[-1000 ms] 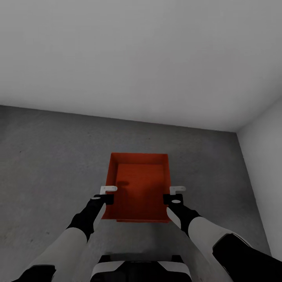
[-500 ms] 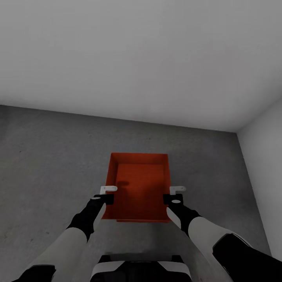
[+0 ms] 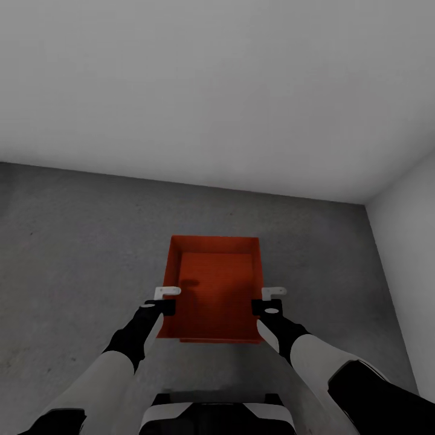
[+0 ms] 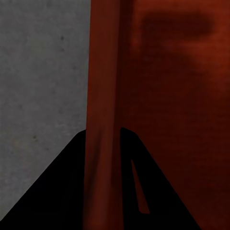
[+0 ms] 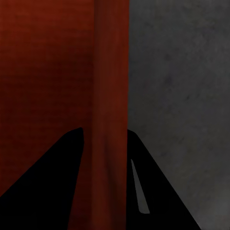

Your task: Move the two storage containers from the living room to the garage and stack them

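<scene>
One orange-red storage container (image 3: 217, 284) sits open-top in front of me over the dark grey garage floor (image 3: 78, 241). I cannot tell whether it touches the floor. My left gripper (image 3: 162, 305) is shut on its left side wall and my right gripper (image 3: 266, 305) on its right side wall. In the left wrist view the thin wall (image 4: 103, 86) runs between the two dark fingers of the left gripper (image 4: 103, 143). The right wrist view shows the same: the wall (image 5: 111, 72) is pinched in the right gripper (image 5: 104, 143).
A plain grey-white wall (image 3: 211, 90) stands just beyond the container, and a second wall (image 3: 411, 241) meets it at a corner on the right. Bare concrete spreads to the left. My own base (image 3: 217, 417) is below the arms.
</scene>
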You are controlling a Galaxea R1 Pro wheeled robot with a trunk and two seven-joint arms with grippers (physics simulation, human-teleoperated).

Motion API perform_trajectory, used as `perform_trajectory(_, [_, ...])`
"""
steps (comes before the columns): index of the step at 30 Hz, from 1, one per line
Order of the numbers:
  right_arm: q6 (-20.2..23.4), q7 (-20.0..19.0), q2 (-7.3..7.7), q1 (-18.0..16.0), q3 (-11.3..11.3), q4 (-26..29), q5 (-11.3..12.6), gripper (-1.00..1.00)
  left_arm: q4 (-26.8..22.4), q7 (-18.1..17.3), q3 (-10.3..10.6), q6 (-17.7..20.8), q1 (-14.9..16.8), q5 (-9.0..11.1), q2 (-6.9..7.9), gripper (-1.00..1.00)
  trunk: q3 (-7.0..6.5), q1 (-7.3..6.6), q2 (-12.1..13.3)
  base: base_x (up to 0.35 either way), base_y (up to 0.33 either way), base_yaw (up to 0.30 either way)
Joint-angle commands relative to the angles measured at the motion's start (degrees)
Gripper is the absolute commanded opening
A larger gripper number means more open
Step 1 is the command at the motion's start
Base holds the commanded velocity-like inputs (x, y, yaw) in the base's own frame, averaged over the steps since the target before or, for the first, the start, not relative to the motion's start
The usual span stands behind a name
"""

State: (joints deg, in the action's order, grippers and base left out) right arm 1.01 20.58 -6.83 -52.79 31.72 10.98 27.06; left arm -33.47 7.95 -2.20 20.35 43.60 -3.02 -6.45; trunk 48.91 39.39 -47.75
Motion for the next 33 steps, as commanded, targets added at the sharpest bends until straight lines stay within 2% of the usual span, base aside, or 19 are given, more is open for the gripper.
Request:
perform_trajectory(1, [-0.74,0.06,-0.46,-0.03,-0.96,0.18,-1.01,-1.0,-0.01,-0.12,-0.98,0.39,-0.01,-0.09,-2.17,-1.0,0.03,0.01,-0.04,0.0,0.0,0.0])
perform_trajectory(10, [-0.74,0.06,-0.46,-0.03,-0.96,0.18,-1.03,-1.0,-0.01,-0.12,-1.04,0.39,-0.01,-0.14,-2.17,-1.0,0.03,0.01,-0.04,-0.103,-0.095,0.0])
perform_trajectory(33, [-0.74,0.06,-0.46,-0.03,-0.98,0.18,-0.96,-1.0,-0.01,-0.12,-1.05,0.31,-0.01,-0.15,-2.17,-1.0,0.03,0.01,-0.04,-0.003,-0.004,0.05])
